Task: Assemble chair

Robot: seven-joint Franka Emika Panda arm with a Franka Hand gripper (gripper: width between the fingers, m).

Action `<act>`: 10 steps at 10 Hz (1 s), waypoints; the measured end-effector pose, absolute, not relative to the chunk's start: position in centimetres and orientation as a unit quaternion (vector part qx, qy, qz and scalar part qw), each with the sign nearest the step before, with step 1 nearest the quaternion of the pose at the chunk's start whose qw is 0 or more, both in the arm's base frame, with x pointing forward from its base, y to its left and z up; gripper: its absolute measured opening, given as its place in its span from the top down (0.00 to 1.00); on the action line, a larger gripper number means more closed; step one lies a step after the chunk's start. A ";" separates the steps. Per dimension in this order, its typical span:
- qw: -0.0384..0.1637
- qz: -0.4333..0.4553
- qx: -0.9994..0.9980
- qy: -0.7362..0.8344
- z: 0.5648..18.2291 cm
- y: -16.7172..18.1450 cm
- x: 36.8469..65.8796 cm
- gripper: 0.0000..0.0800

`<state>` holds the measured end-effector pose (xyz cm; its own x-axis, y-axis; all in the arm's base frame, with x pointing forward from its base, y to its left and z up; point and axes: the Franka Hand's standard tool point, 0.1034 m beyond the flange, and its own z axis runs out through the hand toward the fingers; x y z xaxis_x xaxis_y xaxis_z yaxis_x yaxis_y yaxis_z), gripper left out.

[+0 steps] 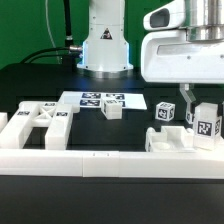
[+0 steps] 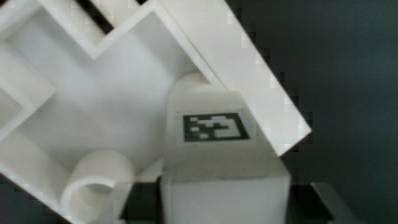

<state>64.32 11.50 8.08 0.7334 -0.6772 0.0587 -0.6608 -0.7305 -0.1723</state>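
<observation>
pincer (image 1: 197,110) closed on chair block (image 1: 207,124); block's long axis vertical, tag facing ext cam

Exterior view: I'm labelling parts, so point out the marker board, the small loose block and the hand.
marker board (image 1: 133,101), exterior view, bare edge
small loose block (image 1: 113,113), exterior view, front face
hand (image 1: 190,105), exterior view, between fingertips

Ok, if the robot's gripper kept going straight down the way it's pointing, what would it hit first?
Most likely the white plastic part below the chunky white plastic bar with the square tag, which fills the wrist view and is held in the gripper. Whether they already touch is unclear.
</observation>
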 end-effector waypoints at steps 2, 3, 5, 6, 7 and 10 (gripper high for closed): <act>0.093 -0.052 -0.865 0.490 8.1 11.6 64.2 0.64; 0.099 -0.045 -0.832 0.545 8.1 11.6 64.2 0.64; 0.102 -0.035 -0.769 0.630 8.1 11.7 64.3 0.64; 0.103 -0.035 -0.766 0.634 8.1 11.6 64.3 0.64; 0.102 -0.037 -0.773 0.625 8.1 11.7 64.3 0.64; 0.086 -0.027 -0.840 0.535 8.0 12.0 64.1 0.27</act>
